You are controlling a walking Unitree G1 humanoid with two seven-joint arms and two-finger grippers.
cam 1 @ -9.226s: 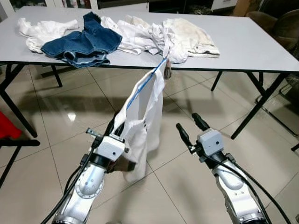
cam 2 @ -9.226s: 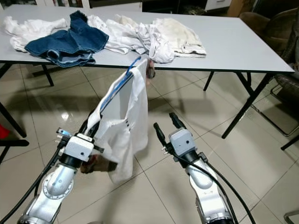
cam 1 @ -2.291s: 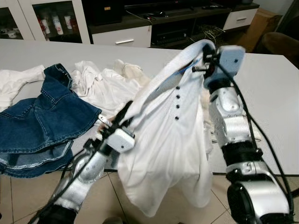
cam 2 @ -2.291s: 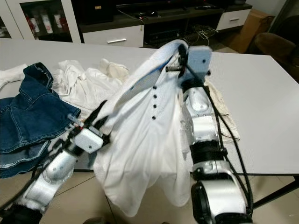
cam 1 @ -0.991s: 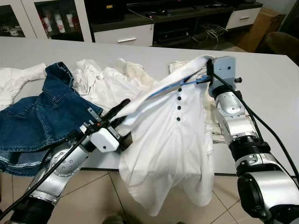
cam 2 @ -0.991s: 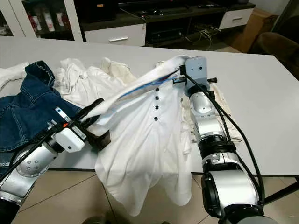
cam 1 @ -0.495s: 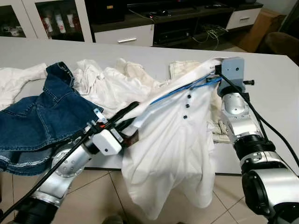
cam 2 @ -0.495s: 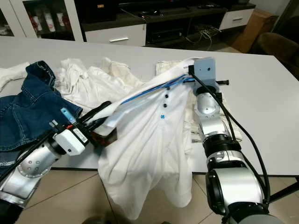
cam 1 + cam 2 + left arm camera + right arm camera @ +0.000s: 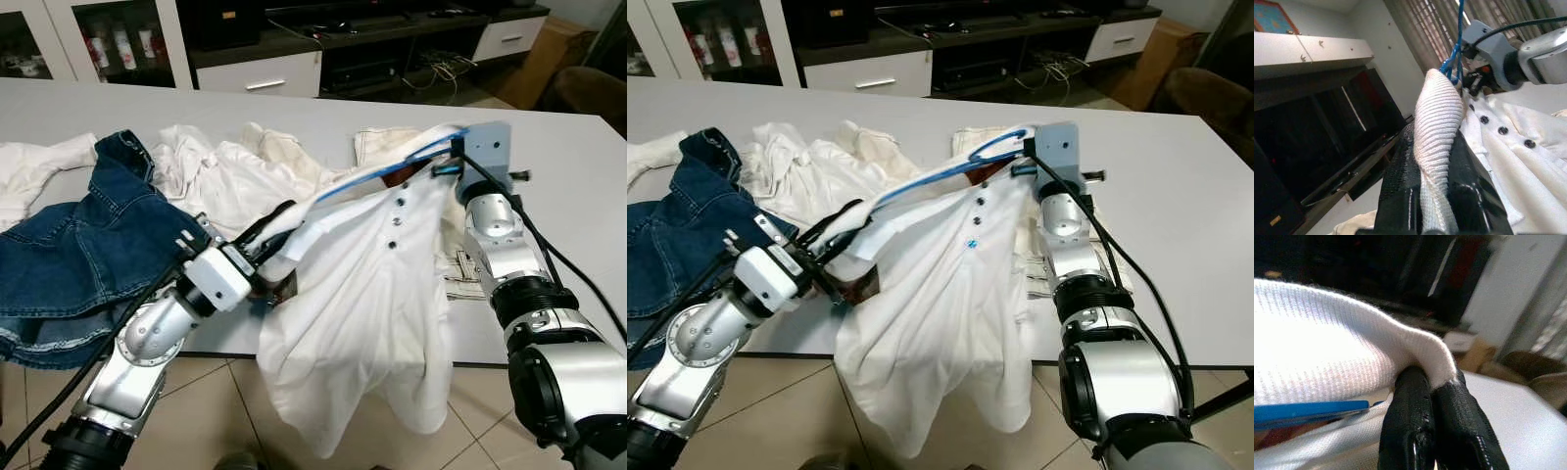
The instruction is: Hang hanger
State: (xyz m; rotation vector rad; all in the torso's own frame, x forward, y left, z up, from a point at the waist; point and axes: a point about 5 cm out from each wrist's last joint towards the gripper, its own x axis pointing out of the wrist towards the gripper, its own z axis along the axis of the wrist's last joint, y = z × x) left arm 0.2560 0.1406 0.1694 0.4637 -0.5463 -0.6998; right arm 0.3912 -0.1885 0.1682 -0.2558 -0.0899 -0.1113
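Observation:
A white buttoned polo shirt (image 9: pixel 362 313) hangs on a blue hanger (image 9: pixel 921 182) and droops over the table's near edge. My left gripper (image 9: pixel 284 211) is shut on one ribbed shoulder end of the shirt (image 9: pixel 1437 122), well above the table's front. My right gripper (image 9: pixel 443 157) is shut on the shirt's fabric near the collar, about level with the left one, further back and right. The right wrist view shows its fingers (image 9: pixel 1410 396) pinching the white fabric edge, with the blue hanger (image 9: pixel 1308 412) just beside them. The hanger's hook (image 9: pixel 994 147) pokes out bare next to the right gripper.
The grey table (image 9: pixel 578 196) carries blue jeans (image 9: pixel 88 245), a heap of white clothes (image 9: pixel 235 176) and a folded cream garment (image 9: pixel 460 274) under my right arm. Behind the table is a low TV cabinet (image 9: pixel 255 73). A brown chair (image 9: pixel 598 93) stands at right.
In the last second the shirt's collar has slipped down at the right end, baring the blue hook. My left gripper has risen and turned. Both grips have held.

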